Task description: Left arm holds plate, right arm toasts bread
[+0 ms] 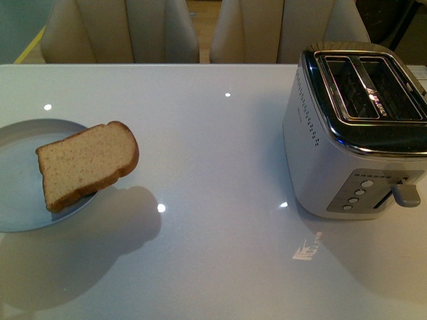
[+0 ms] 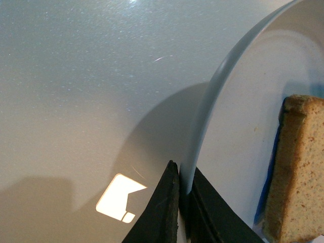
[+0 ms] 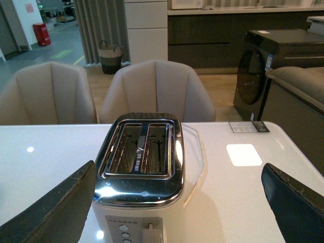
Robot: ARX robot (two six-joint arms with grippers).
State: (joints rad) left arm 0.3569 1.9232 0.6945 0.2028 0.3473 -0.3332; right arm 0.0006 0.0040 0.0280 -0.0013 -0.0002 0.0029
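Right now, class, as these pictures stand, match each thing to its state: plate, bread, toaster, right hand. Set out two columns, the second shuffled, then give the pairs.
Column one:
1. plate
2. bread
3. toaster
4. right hand

Column two:
A. both slots empty
B. open, holding nothing
C. rim pinched by the left hand
D. lying on the plate, overhanging its rim

Pairs: 1-C, 2-D, 3-A, 4-B.

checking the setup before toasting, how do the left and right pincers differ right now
The left pincer is shut on the rim of the round pale blue-grey plate; the right pincer is open, holding nothing. The left sits at the plate bearing the tan bread slice; the right faces the silver two-slot toaster. Both have dark wedge-shaped fingers.
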